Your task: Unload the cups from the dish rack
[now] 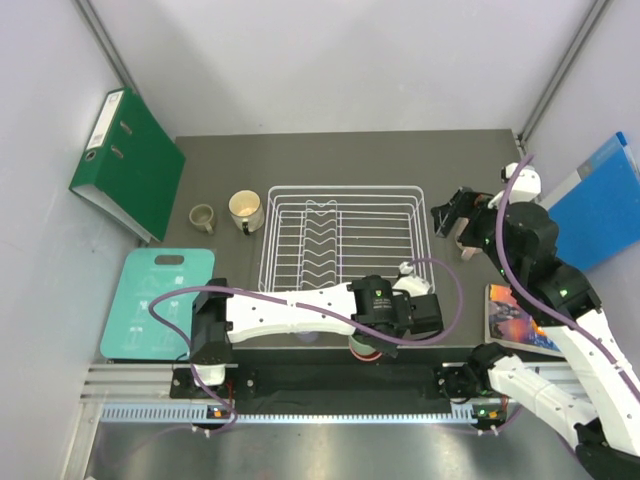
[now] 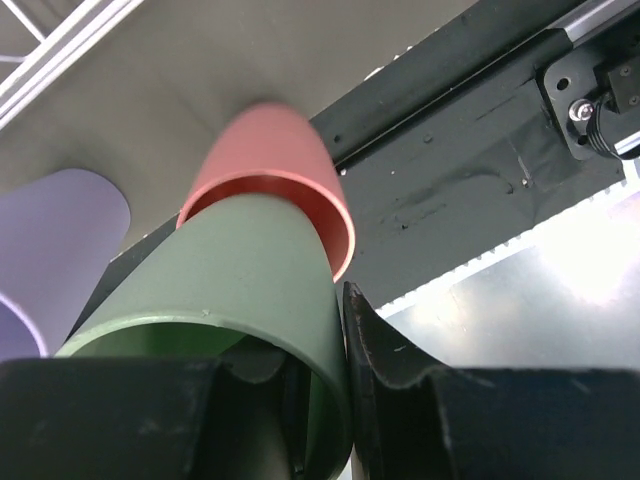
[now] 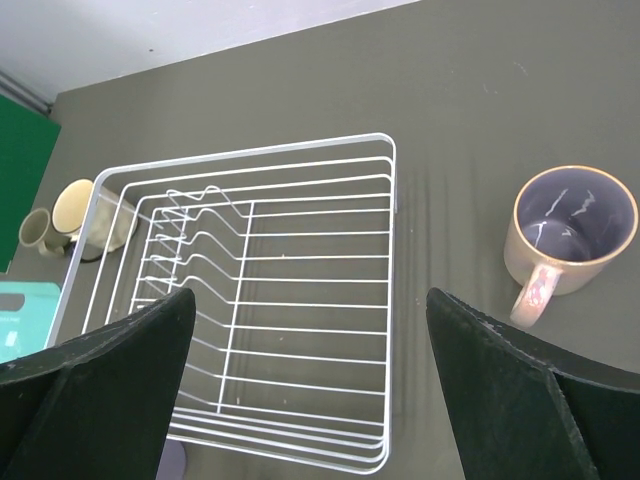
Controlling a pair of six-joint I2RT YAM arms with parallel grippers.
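The white wire dish rack (image 1: 340,235) (image 3: 300,260) stands mid-table with nothing in it. My left gripper (image 2: 335,370) (image 1: 372,335) is shut on the wall of a mint-green cup (image 2: 230,280) (image 1: 360,345), one finger inside and one outside. That cup is held just over a pink cup (image 2: 290,160) at the table's near edge, with a lavender tumbler (image 2: 60,250) beside them. My right gripper (image 3: 310,300) (image 1: 452,213) hangs open above the rack's right side. A purplish mug (image 3: 575,225) (image 1: 468,247) stands right of the rack. A cream mug (image 1: 246,210) (image 3: 85,210) and a small olive mug (image 1: 203,216) (image 3: 35,232) stand left of it.
A green binder (image 1: 130,165) leans at the back left and a blue folder (image 1: 600,200) at the right wall. A teal cutting board (image 1: 160,300) lies at the front left, a magazine (image 1: 515,315) at the front right. The black base rail (image 2: 470,150) runs along the near edge.
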